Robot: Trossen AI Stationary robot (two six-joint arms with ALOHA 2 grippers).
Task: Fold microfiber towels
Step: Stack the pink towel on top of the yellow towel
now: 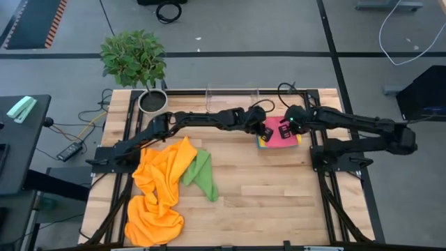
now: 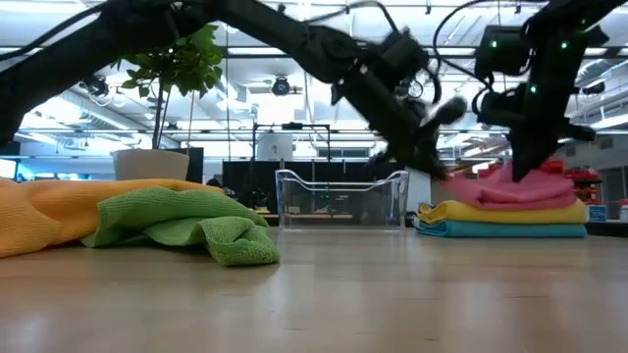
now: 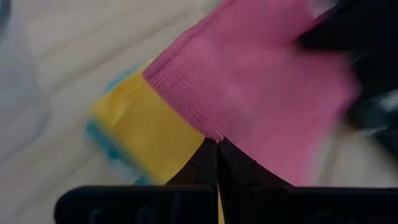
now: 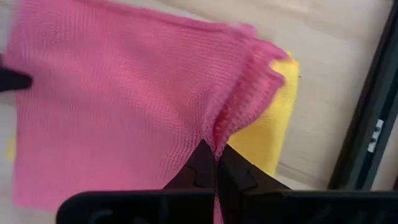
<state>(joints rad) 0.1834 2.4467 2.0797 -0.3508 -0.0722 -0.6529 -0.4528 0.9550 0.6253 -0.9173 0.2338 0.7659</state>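
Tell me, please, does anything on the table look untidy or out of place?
Mostly the orange towels and green towel: they lie crumpled and unfolded. The pink towel sits bunched and slightly askew on the folded yellow towel and blue towel, pinched by the left gripper and right gripper.

4 cameras: 1 overhead, 1 at desk level, 1 on each wrist.
The high view looks straight down from well above, taking in the whole desk (image 1: 279, 188), with the towel stack (image 1: 279, 136) near its far edge. The low view sits at desktop height on the opposite side from the clear bin (image 2: 342, 199), facing level across the desk into the room, the stack (image 2: 510, 216) beside the bin. Each wrist view looks past its own arm's fingers from very close, filled by the stack's pink towel (image 3: 273, 93) (image 4: 118, 106). All 4 views share that stack.
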